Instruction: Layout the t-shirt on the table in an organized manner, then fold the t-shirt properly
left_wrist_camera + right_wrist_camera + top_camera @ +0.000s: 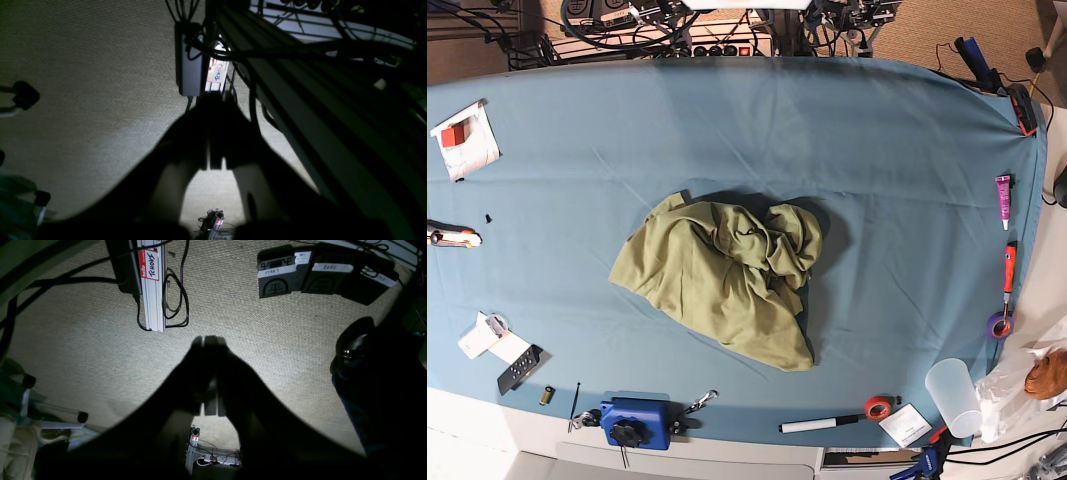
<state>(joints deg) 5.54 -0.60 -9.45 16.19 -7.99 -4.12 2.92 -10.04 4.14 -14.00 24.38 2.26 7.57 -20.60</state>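
In the left wrist view, the left gripper (215, 133) is being seen as a dark silhouette over beige carpet, its jaws pressed together on nothing. Just beyond its tip a grey box (190, 65) is lying beside a white strip carrying a red-edged label (218, 71) on which "TCHOVS" is being read in handwriting. A metal frame beam (300, 110) and black cables are crossing the upper right.

In the right wrist view, the right gripper (210, 373) is likewise being shown closed and empty above the carpet. A "hello" name sticker (149, 265) marked "TCHOVS" is being displayed on a white rail, with a looped black cable (175, 296) beside it. Three dark pedals (320, 273) are carrying white tape; "START" and "ZERO" are legible, the third is not. A dark shoe (355, 346) is standing at the right.

In the base view, the t-shirt (727, 275) is lying crumpled near the middle of the table (897, 160), well apart from everything else. A marker (820, 425), a roll of red tape (878, 407), a clear cup (953, 395), a blue device (635, 422) and a remote (517, 368) are being kept along the front edge; parts of both arms are being shown at the top edge.
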